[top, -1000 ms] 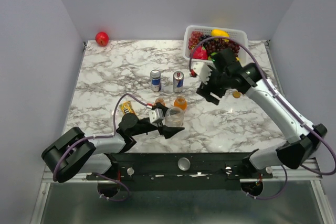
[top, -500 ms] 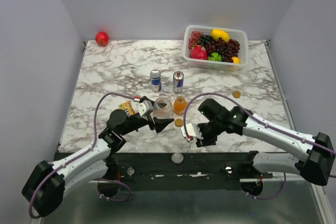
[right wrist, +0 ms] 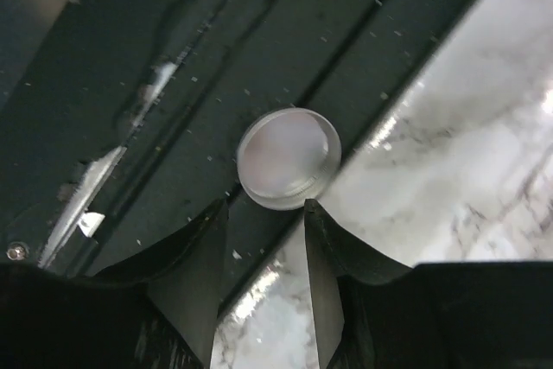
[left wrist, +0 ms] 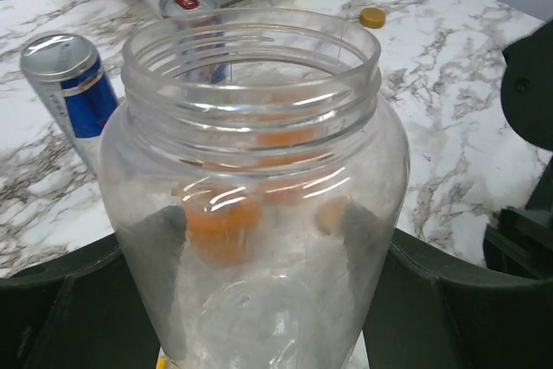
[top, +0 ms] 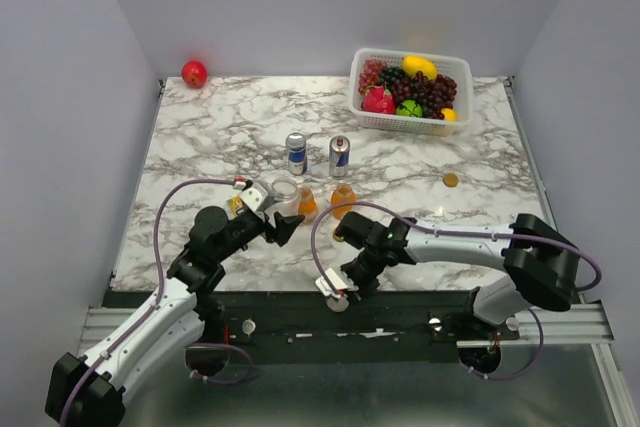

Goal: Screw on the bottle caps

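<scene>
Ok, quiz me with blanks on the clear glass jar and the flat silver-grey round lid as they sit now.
1. The left gripper grips the clear glass jar, whose mouth has no ____ on it.
2. The right gripper hovers over the flat silver-grey round lid, which lies on the dark frame, not on the ____ table.
3. Beyond the jar stand ____ blue-and-silver drink cans.
Missing words: lid; marble; two.
</scene>
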Available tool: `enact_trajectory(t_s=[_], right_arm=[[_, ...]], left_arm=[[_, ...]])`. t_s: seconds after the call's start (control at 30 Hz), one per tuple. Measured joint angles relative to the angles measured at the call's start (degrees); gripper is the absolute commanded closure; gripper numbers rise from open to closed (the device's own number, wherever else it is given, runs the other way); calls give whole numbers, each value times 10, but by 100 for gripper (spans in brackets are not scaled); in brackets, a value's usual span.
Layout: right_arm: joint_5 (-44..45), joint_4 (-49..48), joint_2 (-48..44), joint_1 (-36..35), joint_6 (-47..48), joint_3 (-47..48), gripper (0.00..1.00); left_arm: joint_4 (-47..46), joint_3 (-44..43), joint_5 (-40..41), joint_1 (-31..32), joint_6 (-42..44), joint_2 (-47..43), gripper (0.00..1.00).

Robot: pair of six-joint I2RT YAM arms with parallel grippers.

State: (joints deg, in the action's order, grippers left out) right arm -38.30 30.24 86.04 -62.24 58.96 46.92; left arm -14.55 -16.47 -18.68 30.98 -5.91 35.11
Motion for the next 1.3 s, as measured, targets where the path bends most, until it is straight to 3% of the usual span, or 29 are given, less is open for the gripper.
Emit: enact_trajectory(t_s=[0.5,0.67,0.87,1.0,1.13,1.3], right_arm=[[-29,20,79,-46,30,30,70],[-22,25,85,-48,26,31,94],[-3,56,67,-44,15,38,99],[-41,143,14,-1,5,81,98],[-134,236,-9,101,14,136,95],[-236,345,-9,192,52,128,93]], left_arm=[[6,5,10,-71,7,-32,100],[5,7,7,-75,8,-32,100],[5,9,-3,-77,16,-32,100],[5,9,-18,-77,19,-30,100],[5,9,-31,-77,23,-15,100],[8,5,-40,-77,34,12,100]])
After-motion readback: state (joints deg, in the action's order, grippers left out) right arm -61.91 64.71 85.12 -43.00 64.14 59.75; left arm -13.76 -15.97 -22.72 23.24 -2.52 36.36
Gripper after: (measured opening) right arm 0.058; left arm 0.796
